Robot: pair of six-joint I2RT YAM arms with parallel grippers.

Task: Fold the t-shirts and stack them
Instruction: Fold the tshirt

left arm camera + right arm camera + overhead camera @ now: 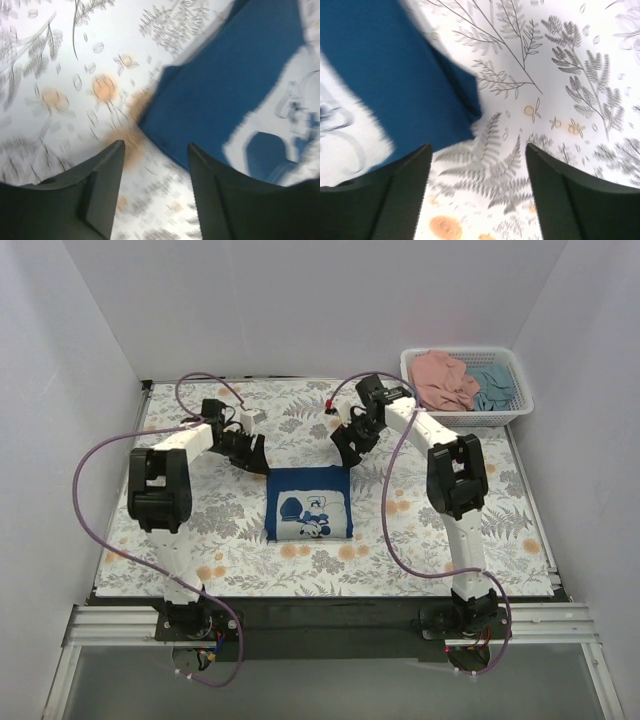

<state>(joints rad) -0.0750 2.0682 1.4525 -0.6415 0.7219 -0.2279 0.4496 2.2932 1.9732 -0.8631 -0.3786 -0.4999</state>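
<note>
The dark navy t-shirt (pixel 309 503) lies folded into a small rectangle at the table's middle, its white cartoon print facing up. My left gripper (pixel 258 462) is open and empty just beyond the shirt's far left corner; the navy cloth (pixel 235 75) fills the upper right of the left wrist view. My right gripper (pixel 345 456) is open and empty just beyond the far right corner; the cloth (pixel 385 80) fills the upper left of the right wrist view. The salmon pink t-shirt (pixel 443 379) and the light teal-blue t-shirt (pixel 493 386) lie crumpled in the basket.
The white lattice basket (pixel 521 408) stands at the table's far right corner. A floral tablecloth (pixel 200 530) covers the table. White walls close in the left, far and right sides.
</note>
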